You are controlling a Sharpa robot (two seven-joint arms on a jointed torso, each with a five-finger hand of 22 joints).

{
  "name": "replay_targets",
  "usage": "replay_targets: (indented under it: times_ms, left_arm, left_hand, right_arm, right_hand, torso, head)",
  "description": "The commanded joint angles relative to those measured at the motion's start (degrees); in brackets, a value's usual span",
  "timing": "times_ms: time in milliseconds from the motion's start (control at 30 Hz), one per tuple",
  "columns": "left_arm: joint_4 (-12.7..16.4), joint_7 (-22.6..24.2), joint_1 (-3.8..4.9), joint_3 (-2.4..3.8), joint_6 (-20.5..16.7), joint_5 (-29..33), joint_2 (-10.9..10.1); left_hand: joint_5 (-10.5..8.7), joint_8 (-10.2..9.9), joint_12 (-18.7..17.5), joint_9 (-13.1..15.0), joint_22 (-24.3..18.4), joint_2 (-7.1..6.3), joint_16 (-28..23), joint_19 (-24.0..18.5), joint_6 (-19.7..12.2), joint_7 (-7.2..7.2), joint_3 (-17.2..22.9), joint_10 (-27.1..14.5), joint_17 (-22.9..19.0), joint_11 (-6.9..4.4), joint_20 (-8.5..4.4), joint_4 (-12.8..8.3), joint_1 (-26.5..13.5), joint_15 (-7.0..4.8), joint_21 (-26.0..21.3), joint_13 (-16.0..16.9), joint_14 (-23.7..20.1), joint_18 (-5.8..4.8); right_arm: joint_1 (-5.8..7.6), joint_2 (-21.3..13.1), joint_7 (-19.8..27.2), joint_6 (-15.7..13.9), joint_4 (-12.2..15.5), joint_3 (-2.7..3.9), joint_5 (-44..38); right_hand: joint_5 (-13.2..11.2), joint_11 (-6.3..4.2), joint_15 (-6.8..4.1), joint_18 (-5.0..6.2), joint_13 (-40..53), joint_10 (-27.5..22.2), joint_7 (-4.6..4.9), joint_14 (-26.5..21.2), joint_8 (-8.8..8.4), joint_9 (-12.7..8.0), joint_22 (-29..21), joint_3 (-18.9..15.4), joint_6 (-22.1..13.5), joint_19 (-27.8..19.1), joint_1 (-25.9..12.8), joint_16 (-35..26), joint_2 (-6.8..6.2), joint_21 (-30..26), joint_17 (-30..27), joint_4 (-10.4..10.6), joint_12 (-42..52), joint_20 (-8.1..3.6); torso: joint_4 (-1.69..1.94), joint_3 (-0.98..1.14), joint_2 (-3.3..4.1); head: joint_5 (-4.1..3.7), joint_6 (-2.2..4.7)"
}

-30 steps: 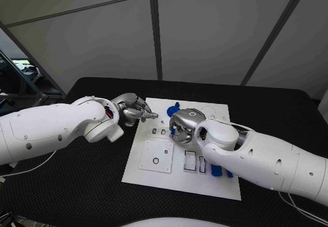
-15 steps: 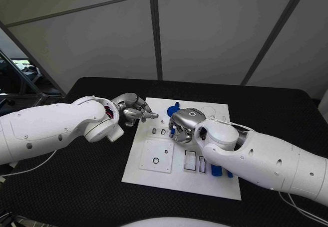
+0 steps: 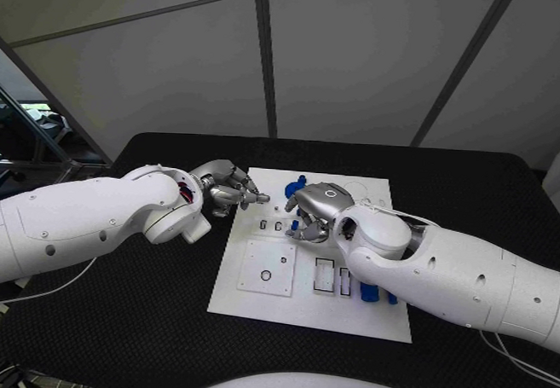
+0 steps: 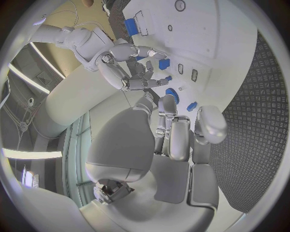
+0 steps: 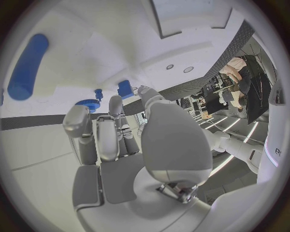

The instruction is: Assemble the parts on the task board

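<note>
- Head view: the task board (image 3: 303,313) is seen lying flat on the black table (image 3: 128,325), with both hands brought over its far half, well beyond the raised square plate (image 3: 268,267) and the two rectangular slots (image 3: 334,277).
- The left hand (image 3: 231,191) is held at the board's far left edge, its fingers curled inward; nothing can be made out between them, so whether anything is pinched cannot be told.
- The right hand (image 3: 310,214) is lowered over the small slots near the board's middle, fingers bent downward. In the left wrist view, a small blue part (image 4: 163,64) is seen at the right hand's fingertips (image 4: 158,54), but a firm pinch cannot be confirmed.
- A blue toothed wheel (image 5: 89,103) is seen on the board just ahead of the right hand's fingers, with a blue block (image 5: 125,89) and a small blue peg (image 5: 98,93) close beside it; a long blue bar (image 5: 27,66) lies further out.
- More blue pieces (image 3: 370,292) are seen near the right forearm, at the board's near right.
- The step in hand is judged to be the placing or picking of a small part at the middle of the board by the right hand.
- For the next move, a release of the part in its slot is called for, followed by a drawing away of the right hand; the left hand is judged to be best moved in over the board, toward the blue wheel.
</note>
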Motion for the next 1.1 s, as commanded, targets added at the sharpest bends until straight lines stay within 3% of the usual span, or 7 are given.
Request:
replay_targets:
  times_ms: [33,333,533,733,867,967,1100]
  left_arm:
    - [-0.2,0.5,0.08,0.04,0.7,-0.3,0.1]
    - [-0.7,0.6,0.08,0.04,0.9,1.9,0.7]
    - [-0.9,-1.0,0.43,0.05,3.4,1.9,1.3]
    - [-2.4,-5.7,2.17,0.06,9.1,-3.6,3.6]
    - [-4.0,-7.8,3.72,0.06,13.6,-8.2,5.9]
    - [-5.6,-9.4,4.68,0.06,17.1,-10.9,8.0]
    - [-8.1,-12.0,5.79,0.0,21.1,-12.7,10.9]
  left_hand:
    - [0.1,0.2,0.0,-0.1,0.0,-0.42,0.1,-0.3,-0.3,-0.14,-0.4,-0.3,-0.1,-0.2,0.13,0.1,0.1,-0.16,0.1,-0.1,0.2,-0.81]
    - [0.16,-3.8,-1.9,-2.7,-1.7,-0.31,-0.6,-1.8,-4.9,2.17,-0.8,-2.0,-1.1,1.62,1.13,0.9,-0.3,1.28,-1.4,-1.3,-0.4,-0.5]
    - [0.13,-5.6,-0.4,-4.4,-0.5,0.4,0.2,-1.4,-5.1,2.63,-1.5,-0.6,-0.4,2.1,1.78,2.3,-1.8,1.75,-0.7,-0.9,0.0,-0.57]
    - [0.18,-6.0,3.4,-5.5,3.5,1.57,2.0,0.8,-3.6,2.25,-3.2,1.6,1.4,1.8,1.73,3.8,-4.9,1.52,2.2,2.0,1.1,-1.26]
    - [0.19,-5.0,9.2,-5.5,6.1,2.25,3.3,2.2,-1.5,1.48,-4.0,5.4,2.8,1.16,1.33,3.8,-5.6,0.98,4.0,9.9,1.9,-1.75]
    - [0.19,-4.3,10.5,-5.2,6.5,2.66,3.5,2.4,-0.5,1.04,-4.4,6.0,3.0,0.8,1.03,3.9,-6.2,0.67,4.3,11.9,2.1,-1.81]
    - [0.14,-3.0,12.0,-4.2,7.3,2.95,3.7,2.7,0.3,0.44,-6.3,6.5,3.1,0.29,0.59,4.0,-8.5,0.22,4.7,14.1,2.3,-1.95]
  right_arm:
    - [0.08,-0.7,3.3,-5.8,1.1,0.02,1.2]
    - [0.61,-6.8,14.7,-9.7,7.7,0.11,9.5]
    - [1.87,-14.2,16.7,-7.3,13.3,2.63,22.8]
    - [3.64,-21.2,19.8,-5.9,16.1,3.58,40.1]
    - [4.43,-24.5,24.1,-5.6,16.5,3.82,48.5]
    - [4.92,-26.1,26.1,-5.4,16.1,4.25,52.7]
    - [5.37,-27.2,27.3,-5.9,15.1,4.53,55.3]
  right_hand:
    - [-0.2,-0.02,0.42,0.53,0.4,-0.2,0.09,1.1,-0.22,-0.1,-0.1,-2.1,-0.5,0.0,1.9,-0.3,0.11,-0.2,-0.1,1.9,0.8,0.44]
    - [0.7,-1.12,-0.49,1.4,1.5,0.9,-1.02,0.4,2.02,0.5,-3.3,-0.2,3.3,-2.2,7.0,-3.3,2.39,-3.2,-3.0,1.8,2.2,-0.19]
    - [1.5,-1.65,-1.1,2.33,-0.2,1.6,-1.36,-0.9,2.54,0.3,-7.9,2.9,5.3,-5.0,9.7,-9.5,2.73,-7.8,-8.6,0.1,0.1,-0.98]
    - [2.3,-1.2,-0.6,5.19,-8.7,-3.2,-0.7,-9.4,2.22,-0.1,-22.9,6.4,5.9,-15.7,10.6,-36.2,3.0,-23.6,-30.8,-0.2,-11.3,-0.73]
    - [3.0,-1.38,-0.38,5.26,-15.9,-0.4,-0.57,-8.4,2.21,-0.1,-24.8,10.3,7.5,-15.1,11.8,-42.7,3.84,-26.2,-34.1,-1.9,-20.7,-0.88]
    - [2.8,-0.88,-0.19,5.15,-22.4,2.1,-0.44,-7.6,1.58,-0.2,-26.4,10.7,7.8,-15.4,10.1,-47.7,2.18,-28.5,-37.0,-2.7,-28.7,-0.35]
    - [2.8,-0.69,-0.12,5.15,-27.7,5.7,-0.58,-5.8,0.9,-0.2,-28.0,11.0,8.2,-14.4,8.9,-52.0,2.46,-30.5,-39.2,-3.9,-34.9,-0.18]
  torso:
    - [-0.05,0.07,-0.02]
    - [-0.04,0.0,-0.29]
    - [-0.53,0.22,-0.8]
    - [-1.14,0.52,-1.6]
    - [-1.35,0.84,-2.04]
    - [-1.44,1.08,-2.4]
    - [-1.56,1.21,-2.68]
  head:
    - [0.09,-0.03]
    - [-0.49,0.83]
    - [-0.53,1.28]
    - [-0.18,1.28]
    - [0.01,1.09]
    - [0.01,0.94]
    - [0.13,0.68]
